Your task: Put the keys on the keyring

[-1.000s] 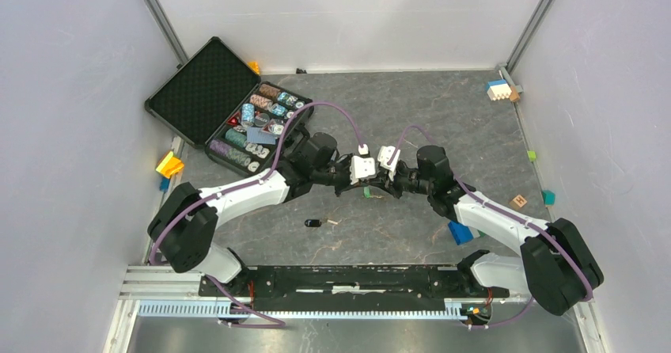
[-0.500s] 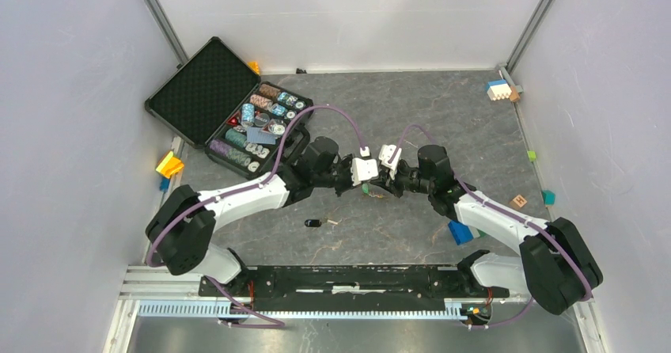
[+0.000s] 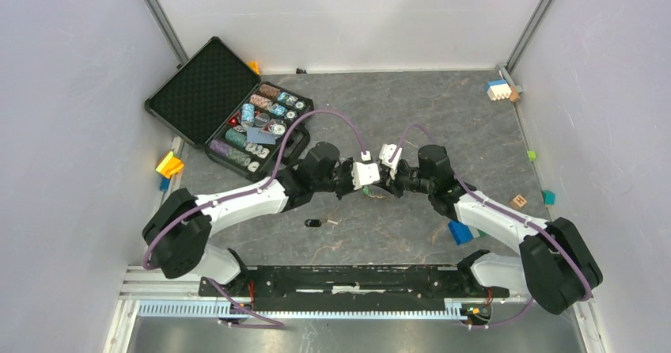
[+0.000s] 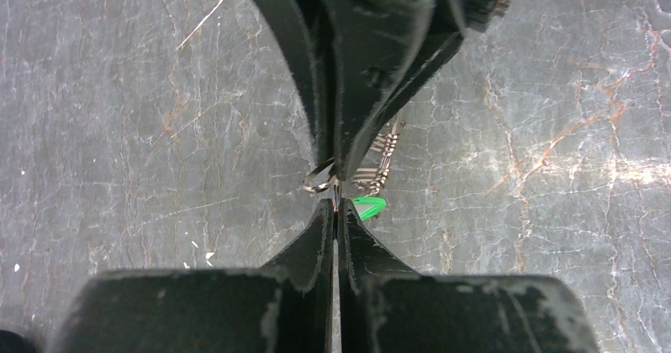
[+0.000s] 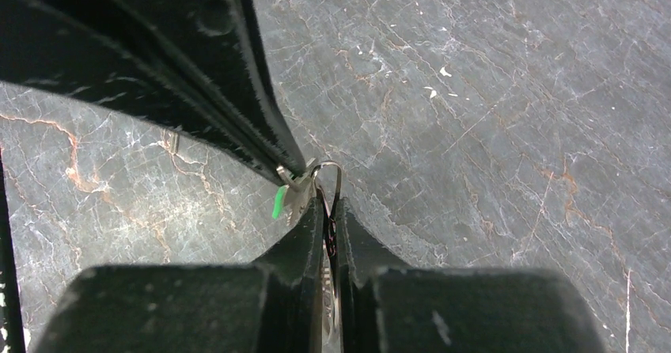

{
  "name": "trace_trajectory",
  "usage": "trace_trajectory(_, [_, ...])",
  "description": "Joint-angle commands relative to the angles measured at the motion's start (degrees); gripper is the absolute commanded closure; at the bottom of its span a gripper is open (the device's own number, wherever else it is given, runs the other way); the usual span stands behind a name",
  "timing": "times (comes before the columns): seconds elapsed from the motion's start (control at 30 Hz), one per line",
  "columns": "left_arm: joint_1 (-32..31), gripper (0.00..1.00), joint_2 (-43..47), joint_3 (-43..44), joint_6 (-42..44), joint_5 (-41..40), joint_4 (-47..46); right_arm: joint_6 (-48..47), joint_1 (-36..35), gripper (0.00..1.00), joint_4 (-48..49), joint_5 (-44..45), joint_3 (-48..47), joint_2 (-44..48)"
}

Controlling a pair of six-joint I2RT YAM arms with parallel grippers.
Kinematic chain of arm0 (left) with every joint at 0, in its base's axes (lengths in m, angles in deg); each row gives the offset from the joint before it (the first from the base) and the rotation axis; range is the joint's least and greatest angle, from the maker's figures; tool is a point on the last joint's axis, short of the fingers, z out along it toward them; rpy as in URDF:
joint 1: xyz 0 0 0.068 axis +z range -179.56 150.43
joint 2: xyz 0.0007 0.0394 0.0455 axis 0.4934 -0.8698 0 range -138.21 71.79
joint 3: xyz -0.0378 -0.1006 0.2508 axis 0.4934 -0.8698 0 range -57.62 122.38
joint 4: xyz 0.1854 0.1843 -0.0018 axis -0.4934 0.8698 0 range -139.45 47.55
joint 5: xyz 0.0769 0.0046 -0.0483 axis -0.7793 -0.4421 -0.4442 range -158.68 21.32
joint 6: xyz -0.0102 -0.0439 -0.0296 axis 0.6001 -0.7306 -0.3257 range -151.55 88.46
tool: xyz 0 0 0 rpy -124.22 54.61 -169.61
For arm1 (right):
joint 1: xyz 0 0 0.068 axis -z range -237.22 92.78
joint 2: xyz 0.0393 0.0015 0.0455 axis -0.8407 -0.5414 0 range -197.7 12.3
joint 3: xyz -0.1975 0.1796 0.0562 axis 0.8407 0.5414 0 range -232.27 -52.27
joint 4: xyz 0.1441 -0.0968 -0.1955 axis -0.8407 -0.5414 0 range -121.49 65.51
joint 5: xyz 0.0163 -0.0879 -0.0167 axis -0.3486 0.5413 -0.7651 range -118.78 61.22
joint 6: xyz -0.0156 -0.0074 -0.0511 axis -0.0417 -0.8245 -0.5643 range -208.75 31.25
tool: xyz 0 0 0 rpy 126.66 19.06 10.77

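My two grippers meet tip to tip above the middle of the table. My left gripper (image 3: pixel 365 180) (image 4: pixel 336 203) is shut, and the green key (image 4: pixel 369 205) sticks out beside its tips. My right gripper (image 3: pixel 381 184) (image 5: pixel 328 204) is shut on the keyring (image 5: pixel 330 180), a thin silver ring (image 4: pixel 319 182) with plain keys (image 4: pixel 381 163) hanging by it. The green head (image 5: pixel 278 203) shows next to the ring, and in the top view (image 3: pixel 366 192) under the tips. The black key (image 3: pixel 312 223) lies on the table, near and left of the grippers.
An open black case (image 3: pixel 207 84) with poker chips stands at the back left. A blue block (image 3: pixel 460 232) lies by my right arm. A wooden cube (image 3: pixel 518 201), a teal block (image 3: pixel 548 197), blocks (image 3: pixel 498 90) at the back right and a yellow block (image 3: pixel 168 164).
My left arm has turned its gripper a little, keeping its tips at the right gripper. The right arm has hardly moved. The black key has not moved.
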Motion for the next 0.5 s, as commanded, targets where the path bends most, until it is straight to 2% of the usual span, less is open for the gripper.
trace_trajectory(0.0, [-2.7, 0.98, 2.4, -0.8, -0.9, -0.5, -5.6, 0.1, -0.6, 1.0, 0.8, -0.7, -2.0, -0.8])
trace_trajectory(0.47, [-3.8, 0.98, 3.5, -2.4, 4.4, -5.3, -6.5, 2.1, 1.3, 1.0, 1.6, -3.6, -1.9, -1.2])
